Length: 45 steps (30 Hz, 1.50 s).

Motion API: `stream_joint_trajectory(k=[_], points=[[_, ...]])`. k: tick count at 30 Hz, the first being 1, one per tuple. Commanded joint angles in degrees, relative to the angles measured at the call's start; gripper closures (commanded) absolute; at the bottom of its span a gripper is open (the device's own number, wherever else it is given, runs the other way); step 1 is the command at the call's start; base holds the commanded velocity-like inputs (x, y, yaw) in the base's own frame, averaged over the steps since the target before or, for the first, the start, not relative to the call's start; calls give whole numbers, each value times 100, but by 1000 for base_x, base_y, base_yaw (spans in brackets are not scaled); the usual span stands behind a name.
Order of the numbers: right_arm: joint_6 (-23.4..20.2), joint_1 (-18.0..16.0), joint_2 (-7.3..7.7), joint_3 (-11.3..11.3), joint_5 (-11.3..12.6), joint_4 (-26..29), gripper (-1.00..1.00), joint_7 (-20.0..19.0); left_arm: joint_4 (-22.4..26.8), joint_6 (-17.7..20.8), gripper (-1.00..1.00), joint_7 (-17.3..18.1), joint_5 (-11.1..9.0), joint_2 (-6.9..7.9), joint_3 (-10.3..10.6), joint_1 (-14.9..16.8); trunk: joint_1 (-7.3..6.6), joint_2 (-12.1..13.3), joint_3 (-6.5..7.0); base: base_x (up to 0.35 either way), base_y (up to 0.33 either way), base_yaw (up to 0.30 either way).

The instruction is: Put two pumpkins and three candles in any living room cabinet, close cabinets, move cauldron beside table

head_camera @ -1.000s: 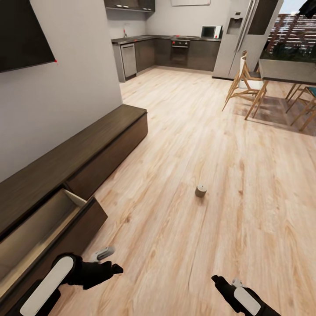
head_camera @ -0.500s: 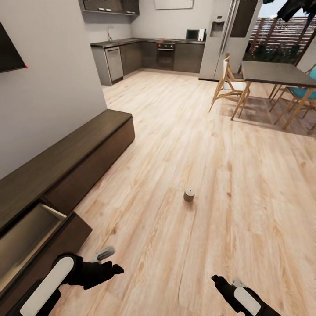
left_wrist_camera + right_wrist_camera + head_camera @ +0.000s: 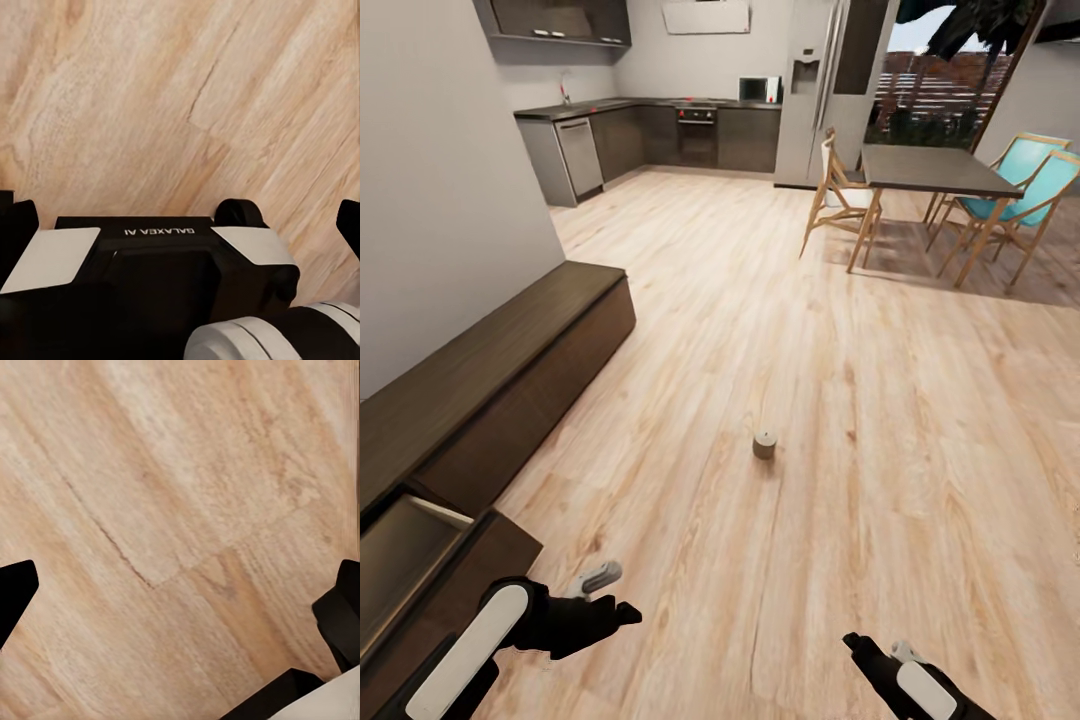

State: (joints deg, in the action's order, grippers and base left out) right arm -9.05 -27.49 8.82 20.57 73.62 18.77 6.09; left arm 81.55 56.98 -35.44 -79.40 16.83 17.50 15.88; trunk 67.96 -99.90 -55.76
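One candle (image 3: pixel 764 445), a short beige-grey stub, stands upright on the wood floor ahead of me, slightly right of centre. The long dark-brown cabinet (image 3: pixel 490 365) runs along the left wall, and its nearest drawer (image 3: pixel 405 560) is pulled open at the lower left. My left gripper (image 3: pixel 624 612) hovers low over the floor beside that drawer, open and empty. My right gripper (image 3: pixel 854 641) is also open, with bare floor between its fingertips (image 3: pixel 16 591). Both grippers are well short of the candle. The pumpkins and the cauldron are out of view.
A dark-topped dining table (image 3: pixel 930 168) stands at the back right with a wooden chair (image 3: pixel 838 185) and turquoise chairs (image 3: pixel 1015 190) around it. The kitchen counter (image 3: pixel 650 125) and fridge (image 3: pixel 812 90) line the far wall. Open wood floor lies between me and the candle.
The camera has swung to the right, so the cabinet, drawer and candle sit further left in the picture and more of the dining table shows. Both arms keep the same pose.
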Motion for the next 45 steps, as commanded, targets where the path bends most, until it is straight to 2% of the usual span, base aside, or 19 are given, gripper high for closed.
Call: stream_joint_trajectory(k=[1, 27, 38, 45], points=[[-13, -2, 5, 35, 35, 12, -100, 38, 6, -5, -100, -60, -58, 5, 8, 3, 0, -2, 3, 0, 0, -220], [-9, -2, 5, 35, 38, 3, -100, 33, 1, -3, -100, -60, -58, 2, 8, 3, 0, -2, 185, 13, 0, -219], [-9, -2, 5, 35, 38, 4, -100, 33, -5, -3, -100, -60, -65, 4, 8, 3, 0, -2, 263, 248, 0, -212], [-9, -2, 5, 35, 38, 12, -100, 34, -8, -3, -100, -60, -67, 5, 8, 3, 0, -2, 273, 317, 2, -40]])
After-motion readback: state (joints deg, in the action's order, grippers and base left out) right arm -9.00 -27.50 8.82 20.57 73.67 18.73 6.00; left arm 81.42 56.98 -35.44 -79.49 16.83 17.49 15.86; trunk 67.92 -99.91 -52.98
